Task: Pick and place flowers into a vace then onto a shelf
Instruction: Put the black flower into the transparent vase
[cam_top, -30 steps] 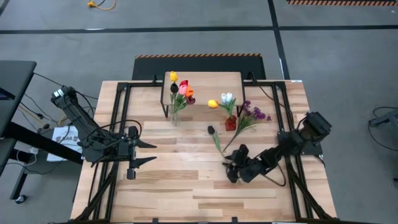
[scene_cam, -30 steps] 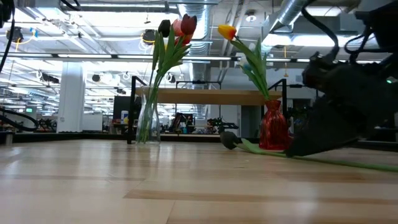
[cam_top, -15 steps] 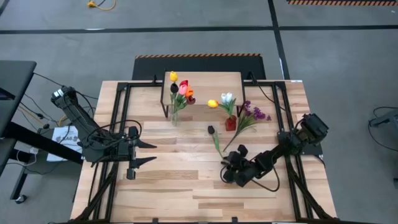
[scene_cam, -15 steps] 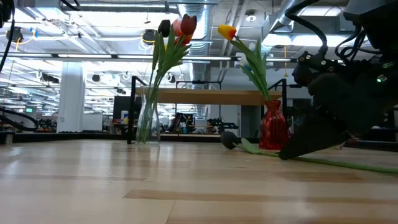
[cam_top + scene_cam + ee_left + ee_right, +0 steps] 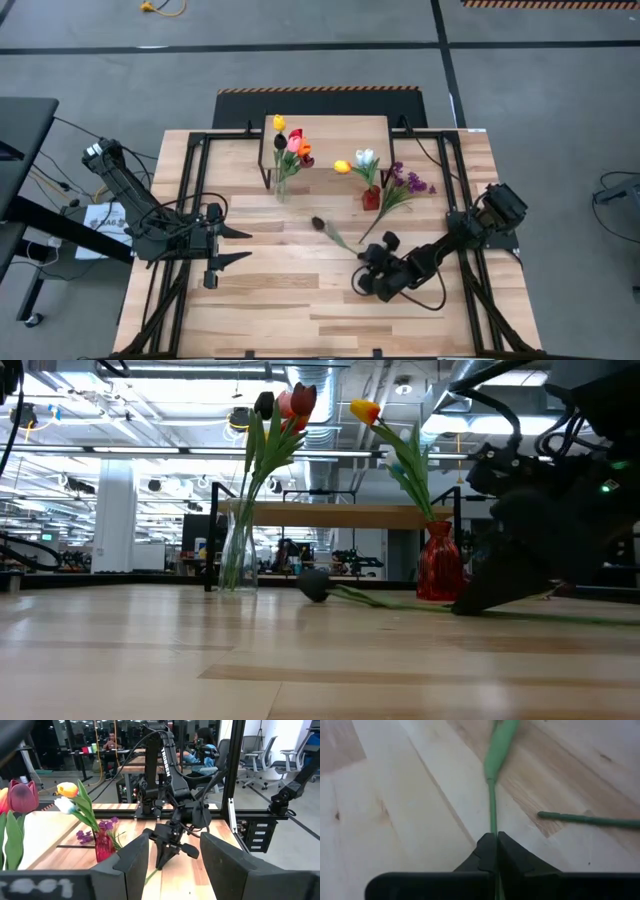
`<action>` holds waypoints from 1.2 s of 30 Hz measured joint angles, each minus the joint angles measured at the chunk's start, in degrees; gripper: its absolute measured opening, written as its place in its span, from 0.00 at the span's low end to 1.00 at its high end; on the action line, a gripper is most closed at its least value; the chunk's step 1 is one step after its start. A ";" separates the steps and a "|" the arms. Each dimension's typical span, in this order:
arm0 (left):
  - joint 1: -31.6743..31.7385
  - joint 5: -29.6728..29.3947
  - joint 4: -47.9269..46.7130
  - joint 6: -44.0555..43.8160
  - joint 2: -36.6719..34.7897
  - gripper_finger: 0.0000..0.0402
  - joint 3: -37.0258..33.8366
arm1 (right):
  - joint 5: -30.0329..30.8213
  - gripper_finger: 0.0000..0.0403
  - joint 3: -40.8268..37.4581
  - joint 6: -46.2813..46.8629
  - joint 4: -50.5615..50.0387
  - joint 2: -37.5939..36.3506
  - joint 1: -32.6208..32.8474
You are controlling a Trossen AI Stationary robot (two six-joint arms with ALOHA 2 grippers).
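My right gripper (image 5: 360, 258) is down at the table's right middle, shut on the stem of a dark-headed tulip (image 5: 318, 223) that lies on the wood. A clear glass vase (image 5: 283, 183) with red, yellow, pink and dark tulips stands in front of the shelf (image 5: 340, 128). Right of it stands a red vase (image 5: 371, 198) with yellow and white tulips. Purple sprigs (image 5: 405, 185) lie beside it, blossoms near the red vase. My left gripper (image 5: 238, 245) waits open at the table's left. My right gripper pinches the dark tulip's stem partway along between its two shut fingertips (image 5: 487, 847). It comes slanting down from the table's right, the fingers lying along the stem. The head (image 5: 316, 585) and most of the stem (image 5: 385, 601) rest on the table.
The purple sprigs' stem (image 5: 590, 820) lies on the wood close beside my right fingers. Black frame rails (image 5: 190, 200) run along the table's left and right sides. Bare wood stretches between the two grippers and toward the near edge.
My right gripper has shifted slightly toward the table's left and near edge, and has shut on the tulip's stem. The dark tulip has swung about on the table: its head has slid left and nearer, away from the red vase, while the held part moved little.
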 joint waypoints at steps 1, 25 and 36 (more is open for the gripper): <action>0.00 -0.02 0.00 -0.09 0.00 0.42 0.00 | -0.03 0.00 1.04 -1.53 -1.17 -0.64 0.02; 0.02 3.45 -2.20 -2.25 -0.02 0.42 0.02 | 8.56 0.00 17.62 -29.08 -17.79 -20.19 2.10; 5.76 4.58 5.54 2.74 2.88 0.42 0.02 | 13.46 0.00 23.58 -53.31 -6.05 -23.97 1.87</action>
